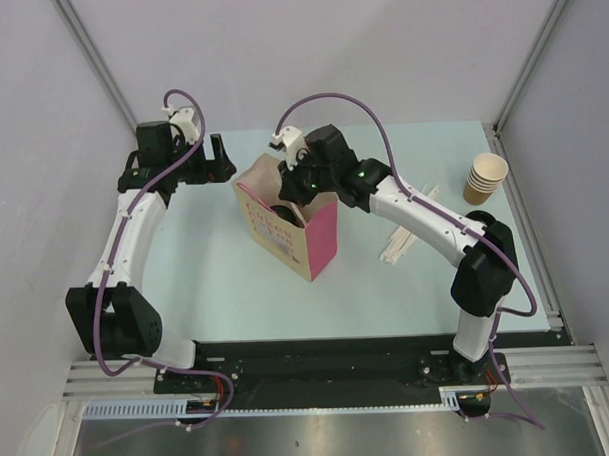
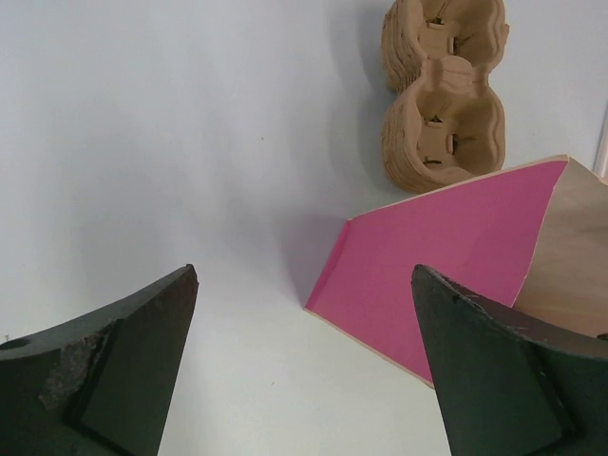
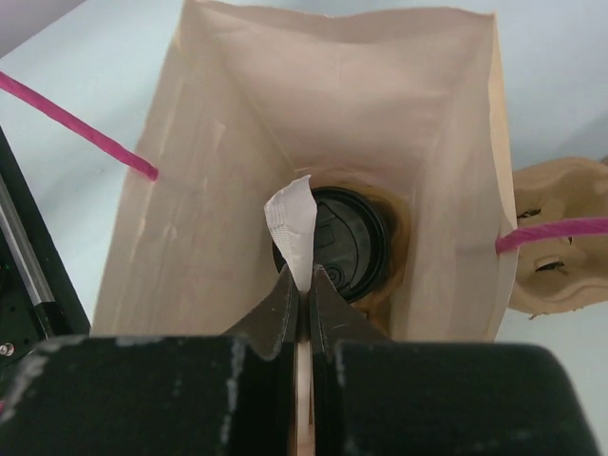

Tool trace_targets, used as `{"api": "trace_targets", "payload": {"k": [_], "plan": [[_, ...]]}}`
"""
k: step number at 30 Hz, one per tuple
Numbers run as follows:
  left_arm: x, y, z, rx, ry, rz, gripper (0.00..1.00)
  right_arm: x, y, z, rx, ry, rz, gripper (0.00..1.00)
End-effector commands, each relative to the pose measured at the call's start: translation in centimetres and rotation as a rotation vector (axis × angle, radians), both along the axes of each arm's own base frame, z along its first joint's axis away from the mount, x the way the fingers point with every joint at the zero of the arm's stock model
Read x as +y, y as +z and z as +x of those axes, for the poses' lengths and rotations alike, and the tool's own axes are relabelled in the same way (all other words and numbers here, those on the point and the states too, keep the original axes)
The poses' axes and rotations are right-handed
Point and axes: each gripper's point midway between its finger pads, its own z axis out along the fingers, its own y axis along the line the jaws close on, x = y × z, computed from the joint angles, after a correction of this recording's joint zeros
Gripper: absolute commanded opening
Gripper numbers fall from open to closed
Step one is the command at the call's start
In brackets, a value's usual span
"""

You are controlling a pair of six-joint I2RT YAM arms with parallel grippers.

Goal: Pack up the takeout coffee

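My right gripper (image 3: 302, 285): jaws pinched shut on a white paper slip (image 3: 293, 220), possibly a sugar packet. Takeout coffee (image 3: 350, 242) stands upright at the pink bag (image 3: 209, 152) bottom, mid-frame, straight below my grip. Left gripper (image 2: 304, 280) gapes empty.

takeout coffee (image 3: 351, 237): only the lid shows, deep inside the bag (image 3: 218, 190).
cup carrier (image 2: 445, 133): cropped at the top edge.
white slip (image 3: 293, 223): the end of a paper-wrapped straw.
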Motion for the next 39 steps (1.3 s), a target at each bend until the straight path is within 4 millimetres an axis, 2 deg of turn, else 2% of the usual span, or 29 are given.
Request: {"api": "trace_targets", "payload": {"k": [1,6,9,12,13,15,16,19,24,26,28,29,31,32,34,35,36,38,39], "plan": [[0.3,2.1,-0.2,-0.071,0.012,-0.013,0.99,0.1,1.0,1.3,-0.02,-0.009,0.054,0.0],[0.4,1.9,-0.1,-0.066,0.016,-0.014,0.99,0.8,0.8,1.6,0.001,-0.003,0.071,0.02],[0.4,1.9,-0.1,-0.064,0.017,-0.015,0.99,1.4,0.7,1.5,0.007,0.008,0.076,0.16],[0.4,1.7,-0.1,-0.06,0.017,-0.013,0.99,1.6,0.8,1.5,0.013,0.009,0.079,0.23],[0.5,1.8,-0.1,-0.063,0.019,-0.013,1.0,1.6,0.8,1.4,0.014,0.012,0.08,0.32],[0.5,1.9,-0.1,-0.062,0.019,-0.01,1.0,1.8,1.8,1.2,0.006,0.017,0.097,0.4],[0.6,1.9,-0.2,-0.063,0.019,-0.009,1.0,1.8,2.2,1.2,0.002,0.017,0.103,0.49],[0.6,2.0,-0.1,-0.063,0.017,-0.008,0.99,2.3,3.6,0.8,-0.028,0.029,0.12,0.62],[0.6,2.5,0.1,-0.057,0.009,0.002,0.99,2.7,7.6,0.8,-0.092,0.036,0.176,0.73],[0.6,3.1,0.1,-0.061,0.008,0.005,0.99,2.6,9.4,0.8,-0.126,0.037,0.198,0.81],[0.7,3.2,0.2,-0.053,0.007,0.008,0.99,2.4,12.0,0.9,-0.176,0.031,0.231,0.88],[1.7,3.8,0.3,-0.051,0.028,0.008,1.0,2.1,13.1,0.7,-0.201,0.031,0.242,0.92],[1.8,3.8,0.5,-0.037,0.019,0.012,1.0,1.5,15.7,0.7,-0.253,0.016,0.268,1.0],[1.8,4.5,0.5,-0.042,0.017,0.015,0.99,1.1,16.7,0.7,-0.277,0.008,0.277,1.0],[2.0,4.8,0.8,-0.041,0.007,0.018,1.0,-0.5,19.1,0.8,-0.33,-0.028,0.291,1.0],[2.0,5.8,0.8,-0.055,0.003,0.018,1.0,-1.0,19.7,0.7,-0.345,-0.041,0.294,1.0],[1.9,5.8,1.0,-0.051,-0.013,0.026,0.99,-2.5,21.3,0.6,-0.378,-0.072,0.304,1.0],[1.8,6.8,0.8,-0.056,-0.028,0.031,1.0,-4.8,21.7,1.4,-0.385,-0.132,0.296,1.0],[1.9,6.8,0.9,-0.056,-0.042,0.051,0.99,-6.5,22.8,1.0,-0.393,-0.162,0.308,1.0]]}}
